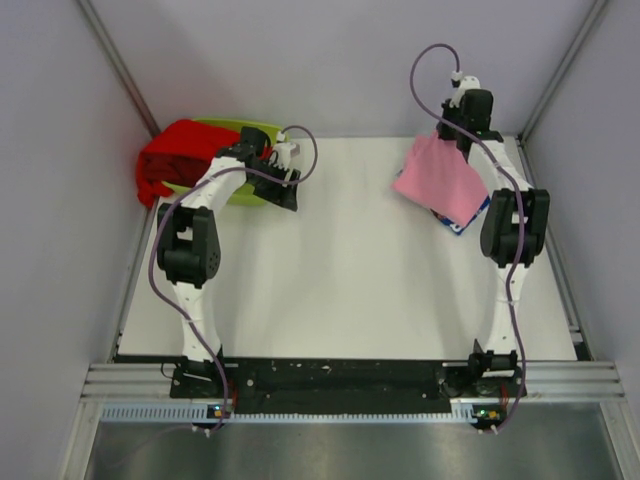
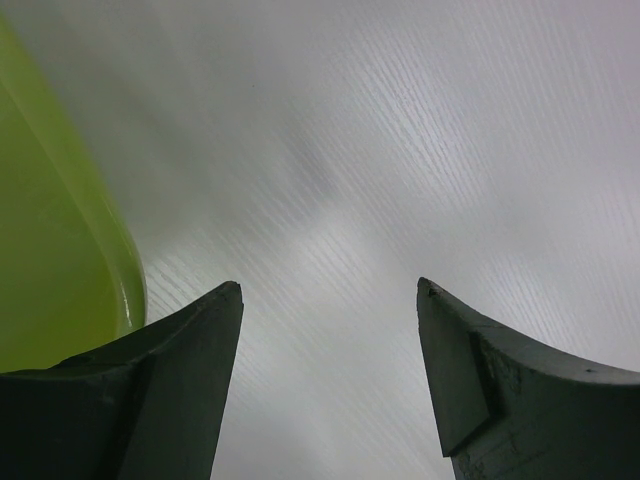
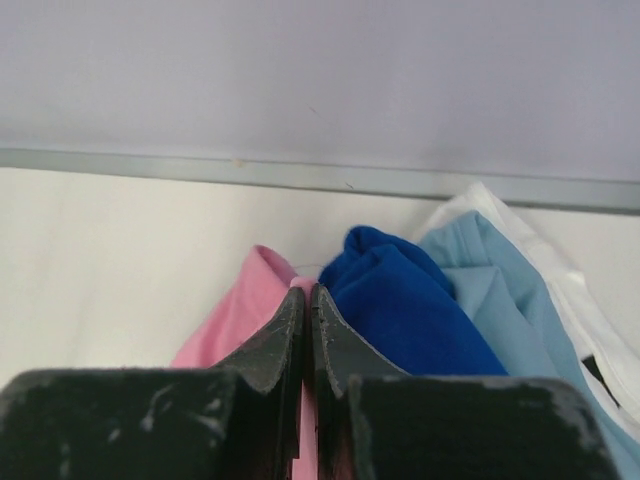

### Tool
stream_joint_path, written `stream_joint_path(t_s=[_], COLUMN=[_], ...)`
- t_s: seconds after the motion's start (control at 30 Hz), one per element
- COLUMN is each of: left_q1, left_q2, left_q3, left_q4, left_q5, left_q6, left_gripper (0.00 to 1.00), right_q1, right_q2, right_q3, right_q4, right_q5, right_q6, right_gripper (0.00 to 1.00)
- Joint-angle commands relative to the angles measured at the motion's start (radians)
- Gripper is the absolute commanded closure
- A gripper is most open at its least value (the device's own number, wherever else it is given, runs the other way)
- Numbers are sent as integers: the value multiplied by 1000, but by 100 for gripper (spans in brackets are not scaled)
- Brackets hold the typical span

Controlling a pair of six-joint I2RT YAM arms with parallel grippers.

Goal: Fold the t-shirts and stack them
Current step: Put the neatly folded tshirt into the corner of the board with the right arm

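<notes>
The light pink t-shirt (image 1: 438,176) hangs folded at the back right, pinched at its top edge by my right gripper (image 1: 447,131), which is shut on it (image 3: 308,292). The pink cloth (image 3: 235,315) shows between and left of the jaws. The royal blue t-shirt (image 3: 405,305) lies bunched just right of the jaws; only its corner (image 1: 463,224) peeks out under the pink one from above. The red t-shirt (image 1: 178,157) lies heaped at the back left, over the tray. My left gripper (image 1: 288,190) is open and empty above bare table (image 2: 330,290).
The lime-green tray (image 1: 238,190) sits under the red shirt at back left; its rim shows in the left wrist view (image 2: 60,260). Light blue (image 3: 505,290) and white cloth (image 3: 560,280) lie beside the blue shirt. Grey walls enclose the white table (image 1: 340,270).
</notes>
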Motion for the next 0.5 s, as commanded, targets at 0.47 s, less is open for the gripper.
stream_joint_path(t_s=[0.47], left_q1=[-2], left_q2=[6], left_q3=[38], left_q4=[-9], left_q5=[14], left_q6=[25], left_gripper=[25], right_q1=[41], right_q2=[52], right_q3=[76], right_q4=[172], right_q5=[-128], right_q6=[-5], right_gripper=[78])
